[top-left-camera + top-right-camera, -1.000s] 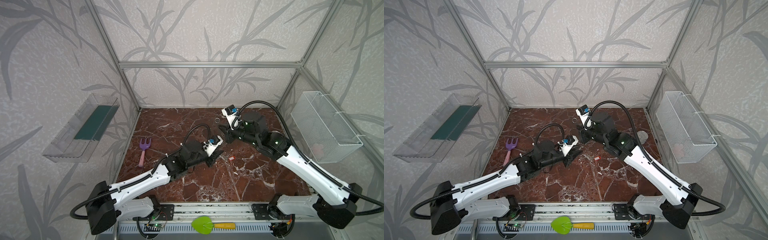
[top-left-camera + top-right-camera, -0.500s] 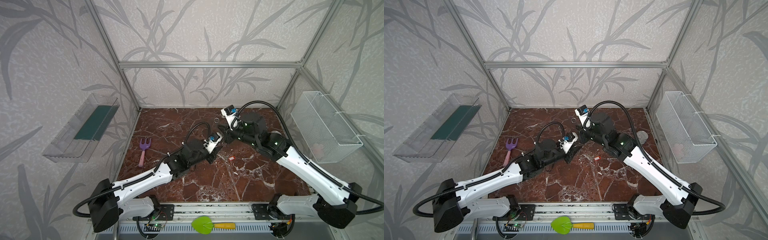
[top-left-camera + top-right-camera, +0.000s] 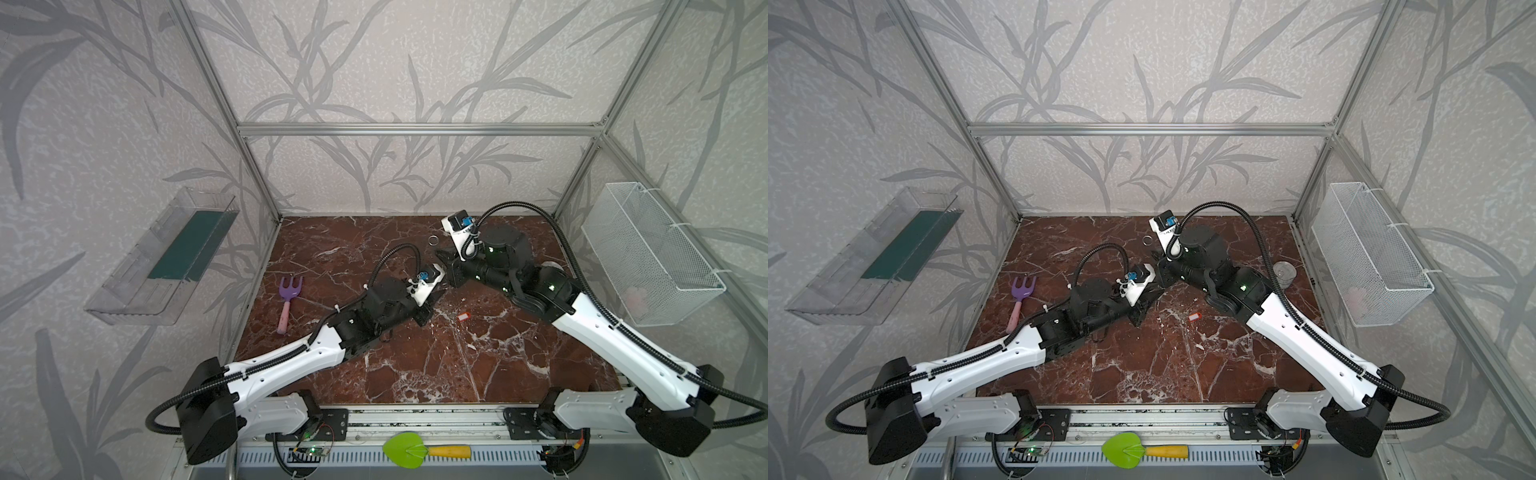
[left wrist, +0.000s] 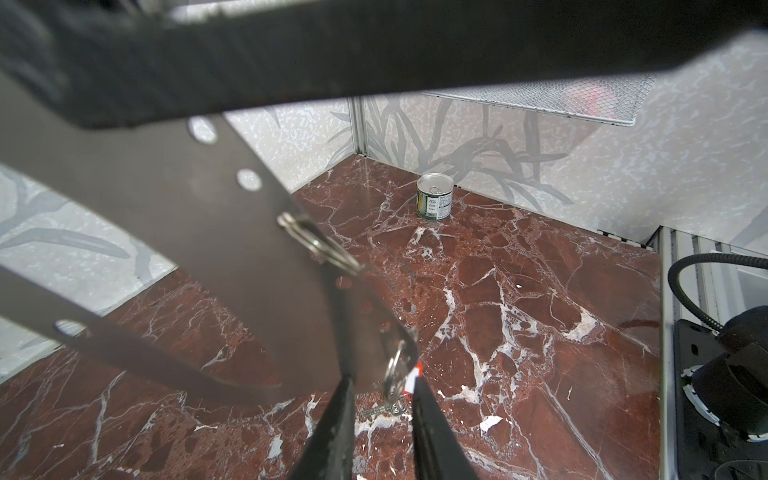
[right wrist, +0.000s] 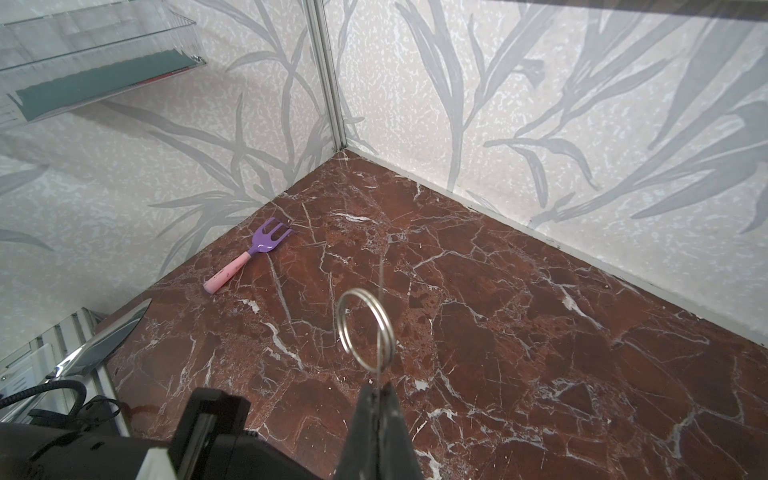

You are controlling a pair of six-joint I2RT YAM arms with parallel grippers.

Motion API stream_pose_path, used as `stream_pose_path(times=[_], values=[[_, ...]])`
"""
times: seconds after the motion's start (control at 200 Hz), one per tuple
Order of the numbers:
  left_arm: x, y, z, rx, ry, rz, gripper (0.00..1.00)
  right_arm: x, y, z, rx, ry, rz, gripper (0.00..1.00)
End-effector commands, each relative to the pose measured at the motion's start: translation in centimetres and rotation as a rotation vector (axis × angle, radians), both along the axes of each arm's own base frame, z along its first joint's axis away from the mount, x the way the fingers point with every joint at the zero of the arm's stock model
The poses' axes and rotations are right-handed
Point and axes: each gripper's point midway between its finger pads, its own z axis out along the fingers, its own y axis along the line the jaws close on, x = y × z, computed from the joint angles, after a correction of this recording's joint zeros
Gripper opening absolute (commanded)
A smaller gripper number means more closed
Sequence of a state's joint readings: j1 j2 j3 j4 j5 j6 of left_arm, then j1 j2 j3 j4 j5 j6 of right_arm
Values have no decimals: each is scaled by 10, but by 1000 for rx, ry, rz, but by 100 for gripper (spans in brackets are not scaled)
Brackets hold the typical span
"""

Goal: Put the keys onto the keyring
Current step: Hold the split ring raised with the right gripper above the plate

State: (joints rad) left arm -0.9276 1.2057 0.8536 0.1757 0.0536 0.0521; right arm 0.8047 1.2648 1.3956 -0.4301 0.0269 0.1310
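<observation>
The right claw (image 5: 376, 390) is clamped on the edge of the keyring (image 4: 187, 249), holding the grey plate aloft across the left of the left wrist view. The tin can (image 4: 434, 197) at upper middle has a label too small to read. The keys (image 4: 384, 410) lie on the surface (image 4: 540, 291) at lower middle, just ahead of the left claw (image 4: 380, 386), whose jaws stand apart, apparently empty. The shank runs across the frame, and the left arm is nearer.

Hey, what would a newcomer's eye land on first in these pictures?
The black-and-white left arm and right arm meet nose to nose over the red-brown marble table. The right claw is shut on a flat grey plate with small holes, a silver split ring threaded through it. A tiny silver key with a red plastic tag lies mid-table.
</observation>
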Motion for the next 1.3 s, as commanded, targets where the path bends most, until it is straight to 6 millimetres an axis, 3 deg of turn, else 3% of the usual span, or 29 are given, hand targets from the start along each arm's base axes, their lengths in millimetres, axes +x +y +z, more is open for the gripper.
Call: stream_pose_path(times=[0.0,0.435,0.8,1.115,1.295], values=[[-4,-3,29,-63,-56,-23,26,0,4,16,48,-32,-1,0],[-8,-8,29,-68,-70,-54,22,-2,5,19,54,-32,5,0],[-7,-14,22,-32,-64,-66,10,-1,4,21,55,-36,1,0],[-13,-8,19,2,-78,-83,0,2,4,21,48,-35,-12,0],[-8,0,19,14,-86,-33,0,2,0,21,49,-40,-29,0]])
